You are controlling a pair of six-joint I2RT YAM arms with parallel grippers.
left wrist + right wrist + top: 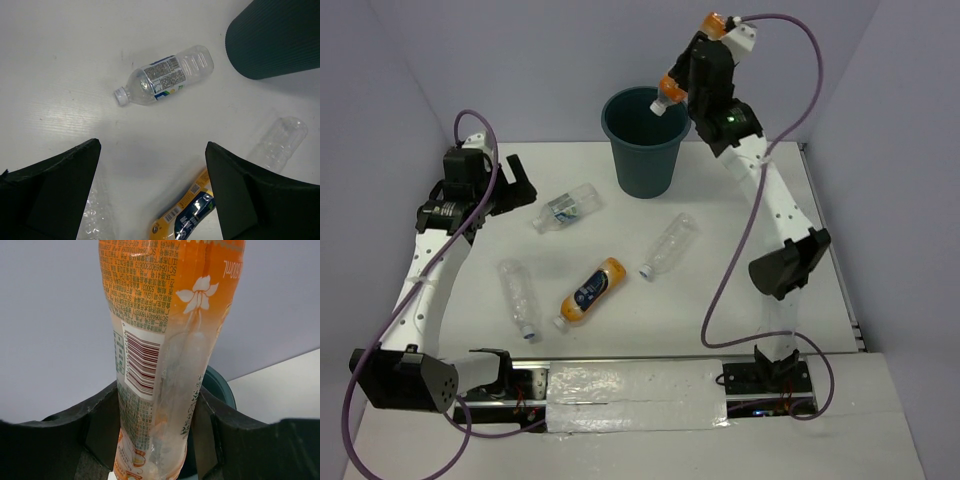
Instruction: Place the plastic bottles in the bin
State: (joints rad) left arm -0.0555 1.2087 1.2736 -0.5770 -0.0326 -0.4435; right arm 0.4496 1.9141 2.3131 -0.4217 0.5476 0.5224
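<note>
White table (650, 320): four bottles (567, 207) (519, 296) (592, 290) (670, 244), one bin (645, 160)

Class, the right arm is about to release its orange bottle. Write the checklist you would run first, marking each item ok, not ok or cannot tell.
1. Grip: the right end effector is shut on the orange plastic bottle: ok.
2. Orientation: the bottle hangs cap end down, toward the bin: ok.
3. Alignment: the bottle is fully over the mouth of the dark teal round plastic bin: cannot tell; the top view shows it at the right side of the rim.
4. Bin standing upright on the table: ok.
5. The left end effector is open and apart from the bin: ok.
</note>
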